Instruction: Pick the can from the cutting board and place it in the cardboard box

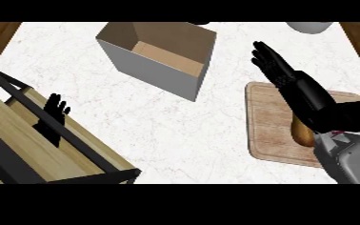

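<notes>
Your right forearm (341, 157) comes in at the lower right. The right hand (281, 74) stretches past the cutting board's far edge, fingers straight, holding nothing. The can (302, 132) sits on the cutting board (271, 124), hidden under your arm beside the tan-brown pear, so I can't tell if it's upright or lying down.

The step in hand looks like the grasp, not yet made, because the fingers lie beyond the can. Bring the palm back beside the can, curl round its body, then lift straight off the board.

The cardboard box (162, 57) stands open-topped to the left of the board, well apart, with its grey wall facing the board. Carry the can above that wall's rim before lowering it.

The left hand (55, 108) rests open, fingers up, at the left over a wooden rack (70, 155) with a black frame, out of the way. A white vessel (309, 26) is cut off at the top edge, near your fingertips, so don't swing into it. The white marble table (175, 138) carries everything.
</notes>
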